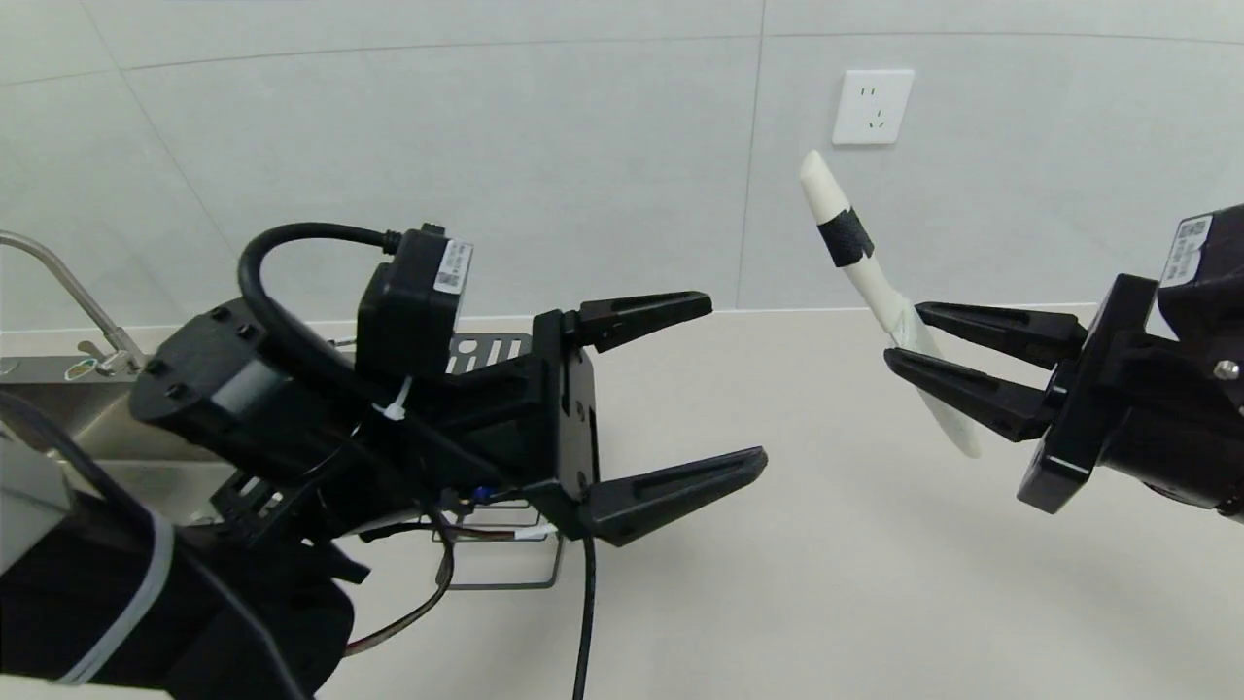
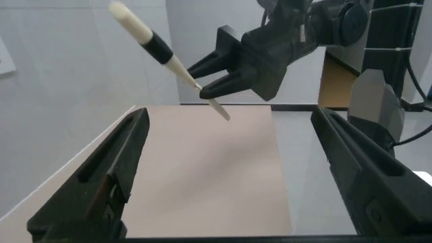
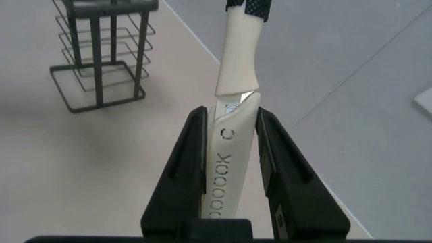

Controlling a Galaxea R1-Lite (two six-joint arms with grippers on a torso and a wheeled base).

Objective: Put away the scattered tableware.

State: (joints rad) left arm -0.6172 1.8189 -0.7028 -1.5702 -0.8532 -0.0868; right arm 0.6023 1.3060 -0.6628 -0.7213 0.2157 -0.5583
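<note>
One broad pale counter (image 1: pixel 826 583) takes up the lower half of the head view and runs back to a grey tiled wall (image 1: pixel 486 146), with a steel sink (image 1: pixel 58 408) at the far left.

Over on the left side, the left gripper (image 1: pixel 736 379) hangs above the counter. Its jaws are spread wide, one finger high and one low, with nothing between them. It faces across toward the other arm, well apart from it.

On the right we have the right gripper (image 1: pixel 904 332), also up in the air. Its jaws are nearly closed, pinching the flat blade of a white knife (image 1: pixel 880 292) just past where the blade meets the handle.

Behind the left gripper a dark wire rack (image 3: pixel 101 61) stands upright on the counter, partly hidden in the head view.

Now the knife itself: it sits clear of the counter with its long axis steeply tilted. The handle end points up toward the wall and toward the robot's left. The blade tip slants down and to the right, running back between the fingers toward the gripper's body. A black band (image 1: pixel 844 238) wraps the handle partway up.

A white wall socket (image 1: pixel 872 107) sits on the tiles just above the handle's end.
</note>
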